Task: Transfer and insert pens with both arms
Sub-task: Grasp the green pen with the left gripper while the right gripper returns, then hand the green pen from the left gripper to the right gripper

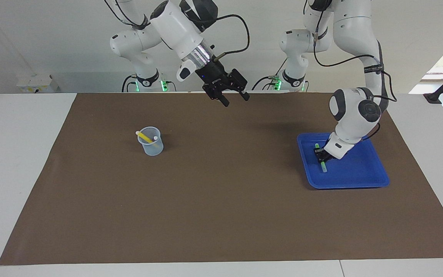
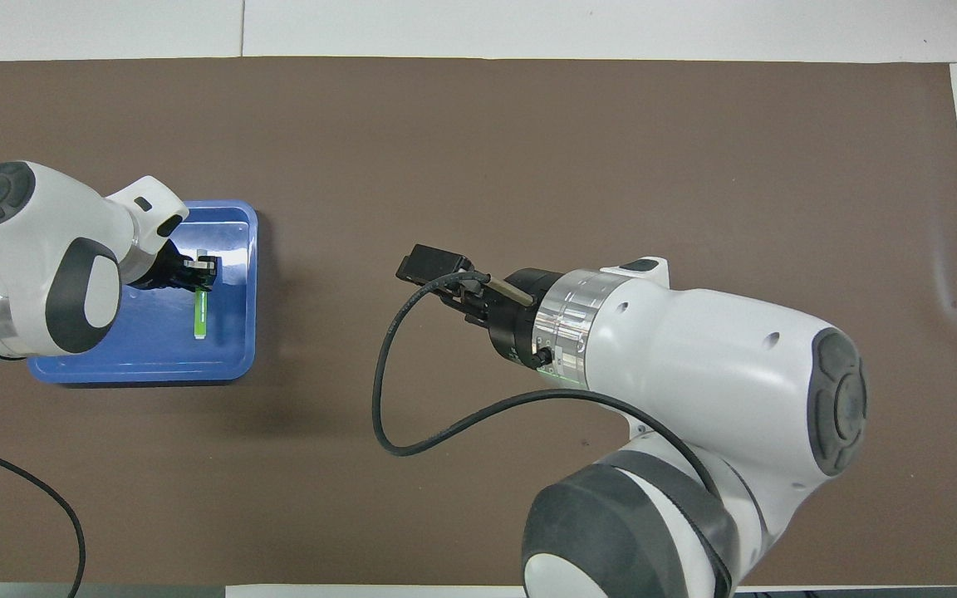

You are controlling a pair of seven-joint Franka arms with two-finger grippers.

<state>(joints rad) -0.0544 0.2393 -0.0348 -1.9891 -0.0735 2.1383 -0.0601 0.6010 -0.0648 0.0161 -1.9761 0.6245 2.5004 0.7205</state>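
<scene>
Hiding the green pen [image 1: 323, 166] middle, left gripper [image 1: 320, 154] clamps it; right gripper [image 1: 236, 99] waits released.

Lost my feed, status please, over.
Left gripper shut on green pen in blue tray. Right gripper open, waiting mid-table. Yellow pen in cup. Nothing blocking.

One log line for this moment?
left gripper: shut on green pen in blue tray | right gripper: open, waiting over mat | cup: yellow pen inside

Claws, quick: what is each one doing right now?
Left claw: closed on the green pen, down in the blue tray.
Right claw: open, empty, waiting above the brown mat.
</scene>
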